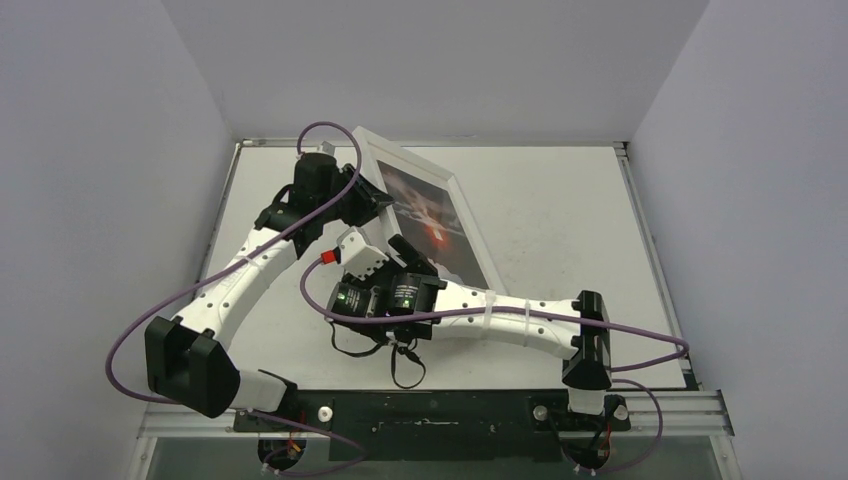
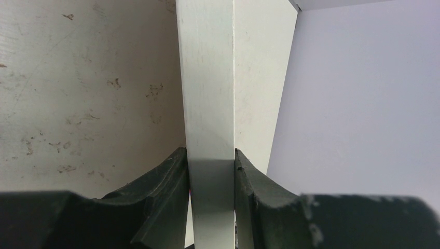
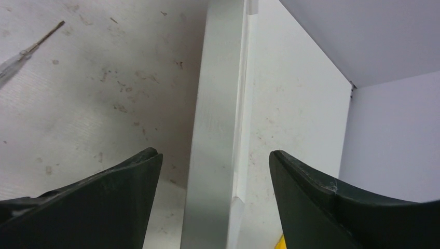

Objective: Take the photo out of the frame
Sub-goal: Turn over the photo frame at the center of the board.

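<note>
Frame tipped up on edge, running from the far edge of the surface toward its middle, photo inside it, your left fingers clenched on its white rim, your right fingers released, straddling that rim without touching.

Bright, even, diffuse light falls from above. In the overhead view the frame is crisp and white, and the shadows on the worktop on the near side of the frame, under the arms, are soft and faint. The photo inside the frame looks dark and slightly smeared. The walls behind the frame have a cool lilac cast.

In the wrist views the frame's edge is fairly sharp, greying into shade at the left claw. That claw and the right claw are black, soft-edged and underexposed. In the right wrist view a dull sheen runs along the frame's edge.
</note>
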Robot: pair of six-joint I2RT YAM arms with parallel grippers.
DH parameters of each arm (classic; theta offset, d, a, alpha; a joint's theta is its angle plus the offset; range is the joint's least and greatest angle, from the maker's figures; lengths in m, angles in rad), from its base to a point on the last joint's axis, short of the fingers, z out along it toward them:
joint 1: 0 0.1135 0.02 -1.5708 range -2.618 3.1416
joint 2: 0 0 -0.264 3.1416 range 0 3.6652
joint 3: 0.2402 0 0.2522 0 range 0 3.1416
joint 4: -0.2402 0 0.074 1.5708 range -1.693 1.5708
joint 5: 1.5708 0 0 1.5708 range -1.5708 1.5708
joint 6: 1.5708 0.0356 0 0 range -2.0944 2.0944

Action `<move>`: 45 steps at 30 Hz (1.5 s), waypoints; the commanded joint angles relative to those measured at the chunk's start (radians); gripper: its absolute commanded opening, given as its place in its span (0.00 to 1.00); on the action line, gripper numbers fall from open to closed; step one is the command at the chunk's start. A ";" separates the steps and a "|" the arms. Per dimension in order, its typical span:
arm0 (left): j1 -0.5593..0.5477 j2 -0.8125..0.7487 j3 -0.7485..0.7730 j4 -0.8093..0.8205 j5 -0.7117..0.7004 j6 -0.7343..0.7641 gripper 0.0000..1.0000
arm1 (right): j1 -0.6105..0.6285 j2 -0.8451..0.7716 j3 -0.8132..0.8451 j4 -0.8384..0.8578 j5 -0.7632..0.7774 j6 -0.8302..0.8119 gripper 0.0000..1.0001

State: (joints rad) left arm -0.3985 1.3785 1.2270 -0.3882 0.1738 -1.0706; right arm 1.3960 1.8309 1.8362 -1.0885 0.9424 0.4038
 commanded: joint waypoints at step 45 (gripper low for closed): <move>0.503 -0.379 -0.188 -0.034 0.251 0.195 0.97 | -0.615 -0.332 -0.117 0.578 -0.735 0.075 0.05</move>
State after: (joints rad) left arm 0.0956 1.0088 1.0157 -0.4152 0.4271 -0.9161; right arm 0.9901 1.6268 1.7950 -0.7238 0.4770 0.3164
